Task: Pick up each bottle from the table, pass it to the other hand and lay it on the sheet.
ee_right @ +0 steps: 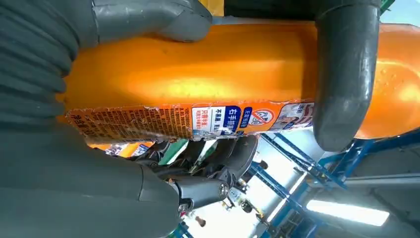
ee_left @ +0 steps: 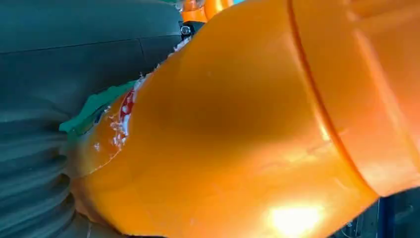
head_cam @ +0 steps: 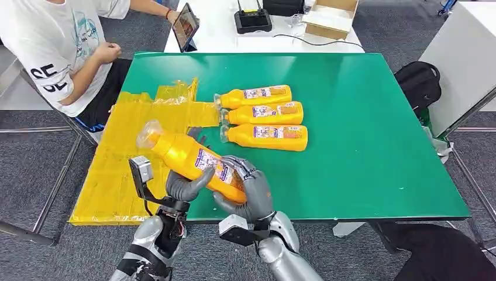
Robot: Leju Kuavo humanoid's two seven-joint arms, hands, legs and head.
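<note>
An orange bottle (head_cam: pixel 178 153) with a clear cap hangs tilted over the table's near edge, held from both sides. My left hand (head_cam: pixel 182 186) grips its middle, thumb across the front. My right hand (head_cam: pixel 252 190) wraps the base end. Close up, the bottle (ee_left: pixel 247 124) lies against the left hand's ribbed cover (ee_left: pixel 29 158). In the right wrist view the labelled bottle (ee_right: pixel 198 74) sits between the thumb and a dark finger (ee_right: pixel 341 74). Three more orange bottles (head_cam: pixel 264 113) lie side by side on the green table (head_cam: pixel 362 134). The yellow sheet (head_cam: pixel 111 175) spreads over the table's left side.
A person in a white shirt (head_cam: pixel 52 41) sits at the far left corner, beside the sheet. Behind the green table stands a white table with a tablet (head_cam: pixel 186 26), a black device (head_cam: pixel 252 20) and a cardboard box (head_cam: pixel 330 17). A black bag (head_cam: pixel 418 82) lies on the floor to the right.
</note>
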